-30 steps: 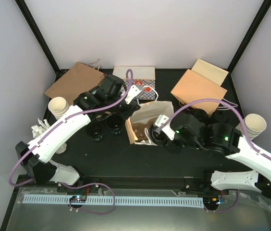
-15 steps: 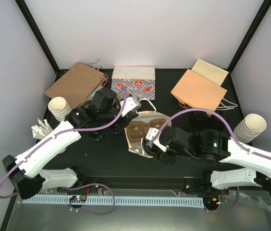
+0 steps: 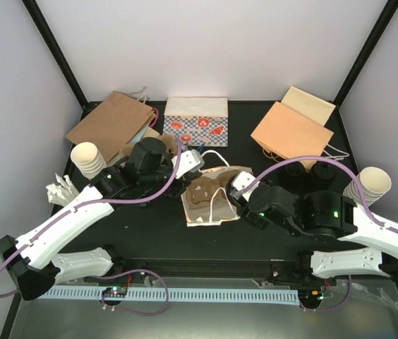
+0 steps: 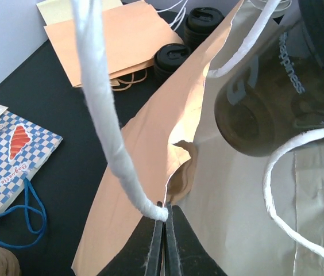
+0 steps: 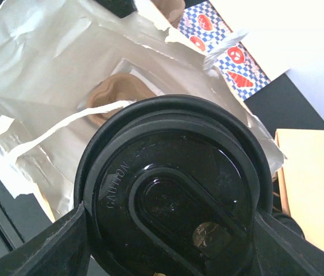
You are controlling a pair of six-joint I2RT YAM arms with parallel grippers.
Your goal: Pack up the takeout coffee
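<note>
The held coffee cup (image 5: 173,190) is short and round, with a glossy black lid embossed CAUTION around a raised sip tab. Seen from the left wrist, its wall is dark and see-through with pale lettering. The right gripper (image 5: 170,247) clamps it from 2 sides, fingers tight against the lid's rim. The cup hangs at the mouth of the open paper bag (image 3: 209,201), which lies at the middle of the table (image 3: 149,233), tan outside and silvery white inside. A brown pulp carrier (image 5: 116,95) sits in the bag beyond the cup. The left gripper (image 4: 164,218) is pressed together on the bag's rim, just where a white cord handle (image 4: 101,103) is rooted. 2 other black-lidded cups (image 4: 170,56) stand side by side next to the orange bags (image 3: 291,127), well apart from the held one. A checked bag (image 3: 195,120) lies at the back. Against the view 0.5 s ago, the paper bag has sunk flatter and spread wider, its mouth no longer round. The right gripper and its cup have shifted from the bag's near edge to its right side. The left arm has swung lower across the table, and the 2 cups seen left of the bag 1.0 s ago are now hidden under it.
</note>
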